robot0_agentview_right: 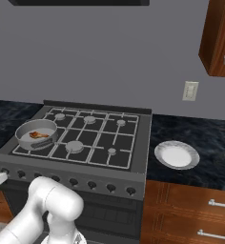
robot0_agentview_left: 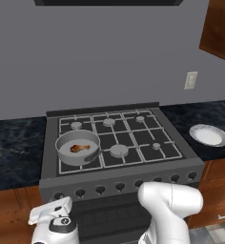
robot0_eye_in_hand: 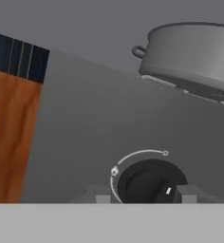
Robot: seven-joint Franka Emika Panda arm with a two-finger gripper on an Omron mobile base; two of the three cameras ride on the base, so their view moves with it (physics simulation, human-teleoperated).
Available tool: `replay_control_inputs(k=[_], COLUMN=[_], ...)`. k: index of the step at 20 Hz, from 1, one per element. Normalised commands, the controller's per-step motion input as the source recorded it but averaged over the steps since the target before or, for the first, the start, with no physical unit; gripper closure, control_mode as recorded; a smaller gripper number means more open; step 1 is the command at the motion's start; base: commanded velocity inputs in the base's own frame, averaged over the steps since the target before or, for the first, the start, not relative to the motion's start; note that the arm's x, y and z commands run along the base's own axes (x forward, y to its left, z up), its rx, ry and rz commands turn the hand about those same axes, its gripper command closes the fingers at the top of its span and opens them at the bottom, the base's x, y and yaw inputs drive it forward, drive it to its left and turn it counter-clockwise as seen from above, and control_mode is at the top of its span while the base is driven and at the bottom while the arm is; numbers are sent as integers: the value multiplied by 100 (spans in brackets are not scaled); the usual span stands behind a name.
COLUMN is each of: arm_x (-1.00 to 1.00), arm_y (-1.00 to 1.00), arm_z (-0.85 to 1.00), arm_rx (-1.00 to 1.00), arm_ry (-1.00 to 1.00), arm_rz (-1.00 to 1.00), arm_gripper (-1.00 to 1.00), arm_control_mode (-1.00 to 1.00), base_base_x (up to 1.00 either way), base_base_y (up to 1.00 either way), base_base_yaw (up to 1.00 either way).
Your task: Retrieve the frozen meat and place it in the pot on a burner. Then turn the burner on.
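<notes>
The 2 fingertips [robot0_eye_in_hand: 103, 197] stand on either side of a dark knob [robot0_eye_in_hand: 152, 182] on the stove [robot0_agentview_left: 124, 180] front, a little apart and not clearly pinching it, so whether they grip or have let go I cannot tell. Above the knob sits the pot [robot0_agentview_left: 78, 147] on the stove's front-left burner, and the meat [robot0_agentview_left: 79, 148] lies inside it. Placing looks done; the burner step is in hand. Next likely calls for checking the knob's white mark is off its start dot, then backing away. The gripper [robot0_eye_in_hand: 144, 198] is mostly cut off, and flame is impossible to make out.
</notes>
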Motion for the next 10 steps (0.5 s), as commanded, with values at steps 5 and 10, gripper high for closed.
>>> replay_control_inputs(k=[5, 10], arm_x=[0, 0], arm_y=[0, 0], arm_z=[0, 4], arm_rx=[0, 0], arm_ry=[-14, 0], arm_rz=[7, 3], arm_gripper=[100, 100], arm_control_mode=[-100, -100], base_base_x=[0, 0], base_base_y=[0, 0], base_base_yaw=[0, 0])
